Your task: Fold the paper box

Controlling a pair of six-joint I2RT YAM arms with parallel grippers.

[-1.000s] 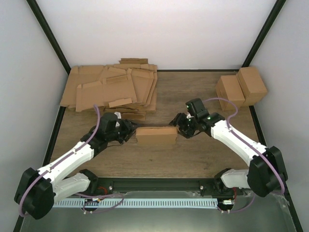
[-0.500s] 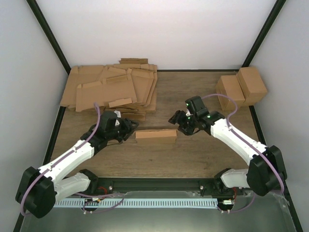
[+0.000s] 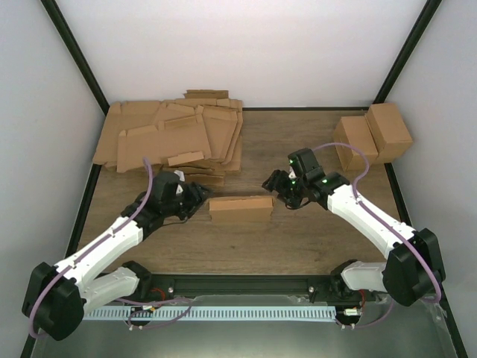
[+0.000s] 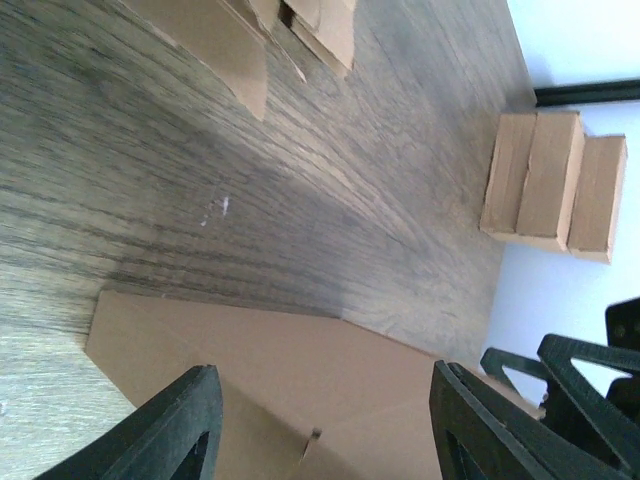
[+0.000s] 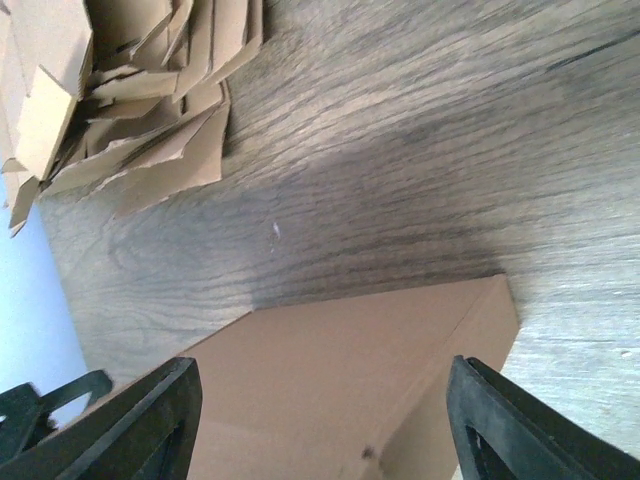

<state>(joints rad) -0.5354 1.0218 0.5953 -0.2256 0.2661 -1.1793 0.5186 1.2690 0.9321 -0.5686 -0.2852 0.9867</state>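
Observation:
The paper box point(image 3: 240, 207) is a low brown carton lying closed on the wooden table point(image 3: 298, 239) between the two arms. My left gripper point(image 3: 196, 196) is at its left end and my right gripper point(image 3: 278, 186) is at its back right corner. In the left wrist view the paper box point(image 4: 300, 360) fills the space under the left gripper point(image 4: 325, 430), whose jaws stand wide apart. In the right wrist view the paper box point(image 5: 330, 380) lies under the right gripper point(image 5: 320, 430), also spread wide. I cannot see either pair of fingers pinching the cardboard.
A heap of flat cardboard sheets point(image 3: 175, 138) covers the back left of the table. Two blocky brown cartons point(image 3: 373, 134) stand at the back right by the black frame post point(image 3: 399, 60). The arm bases and a rail point(image 3: 238, 287) run along the near edge.
The left jaws have spread wider. The right gripper has drawn back a little from the box's right end. The box still lies in the same place.

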